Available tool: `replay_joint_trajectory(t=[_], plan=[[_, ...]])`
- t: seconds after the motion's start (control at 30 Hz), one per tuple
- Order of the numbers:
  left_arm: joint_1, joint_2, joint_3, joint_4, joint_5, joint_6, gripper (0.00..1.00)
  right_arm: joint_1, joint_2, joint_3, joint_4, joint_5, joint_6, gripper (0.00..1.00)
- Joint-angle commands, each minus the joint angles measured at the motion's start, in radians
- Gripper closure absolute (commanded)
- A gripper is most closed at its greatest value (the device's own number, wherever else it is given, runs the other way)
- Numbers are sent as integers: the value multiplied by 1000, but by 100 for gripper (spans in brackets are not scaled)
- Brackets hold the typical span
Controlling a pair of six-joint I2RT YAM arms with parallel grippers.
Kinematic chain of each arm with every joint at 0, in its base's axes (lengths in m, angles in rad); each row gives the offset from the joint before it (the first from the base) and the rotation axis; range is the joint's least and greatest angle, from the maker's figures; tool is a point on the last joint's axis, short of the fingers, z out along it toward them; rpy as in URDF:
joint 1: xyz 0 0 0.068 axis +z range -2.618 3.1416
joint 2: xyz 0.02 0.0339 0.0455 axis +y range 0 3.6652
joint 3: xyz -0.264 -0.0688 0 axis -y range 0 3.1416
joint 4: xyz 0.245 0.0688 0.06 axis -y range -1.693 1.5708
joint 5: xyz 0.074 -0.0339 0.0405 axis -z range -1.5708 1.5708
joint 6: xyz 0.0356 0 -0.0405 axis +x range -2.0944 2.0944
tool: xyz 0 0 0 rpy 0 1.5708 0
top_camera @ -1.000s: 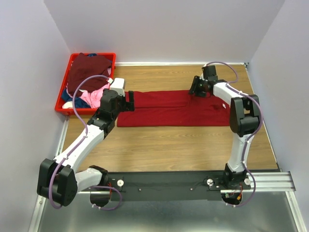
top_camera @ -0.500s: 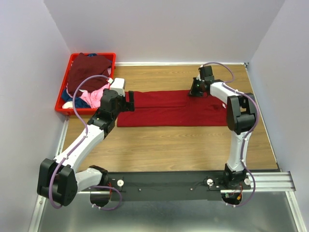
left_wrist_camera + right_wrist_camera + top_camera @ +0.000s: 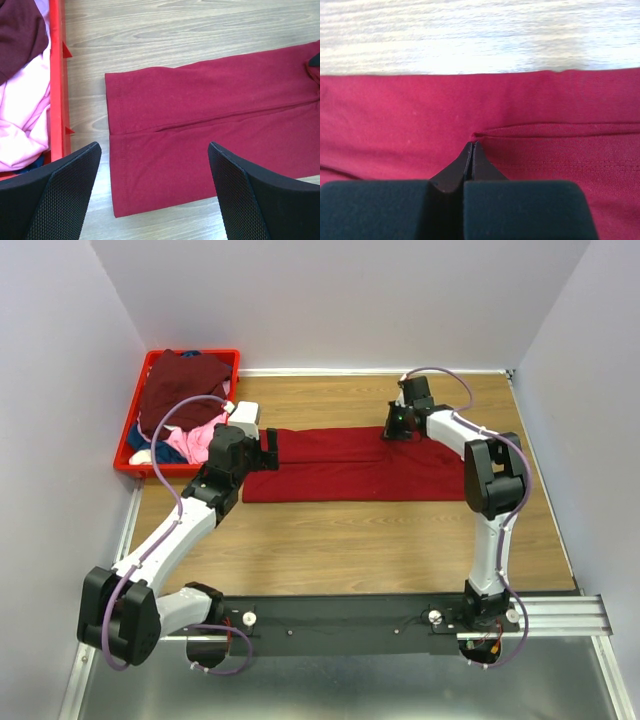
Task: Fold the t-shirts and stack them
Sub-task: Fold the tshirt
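Evidently right pincer [image 3: 471, 148] closed at red t-shirt [image 3: 395, 115] fold, catch hidden; left pincer [image 3: 154, 150] gapes wide.

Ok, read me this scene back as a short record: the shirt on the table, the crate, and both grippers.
red t-shirt: folded into a long strip, flat on the wooden table
crate: far left corner, holds a maroon shirt and a pink shirt
left gripper: open, over the strip's left end
right gripper: shut, tips at a fold near the strip's far edge, apparently pinching cloth
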Motion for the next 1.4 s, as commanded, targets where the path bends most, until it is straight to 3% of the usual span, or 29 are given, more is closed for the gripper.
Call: replay_joint_trajectory(t=[0.0,0.1,0.2,0.23,0.33,0.47,0.77,1.37], plan=[[1,9,28,-6,24,12,5,26,10,34,4,20,-46,99],[1,11,30,-6,26,11,5,27,25,46,0,17,-55,98],[3,12,28,-6,29,11,5,27,28,56,-9,12,-67,75],[3,12,27,-6,27,12,5,27,24,57,-14,13,-72,63],[3,15,28,-6,32,12,5,20,-19,59,-35,117,-113,50],[1,19,28,-6,41,12,5,-60,-74,37,-43,141,-162,49],[1,15,28,-6,38,15,5,-276,-49,19,-42,4,-198,54],[1,32,30,-27,41,17,5,-333,76,48,-40,-158,-230,57]])
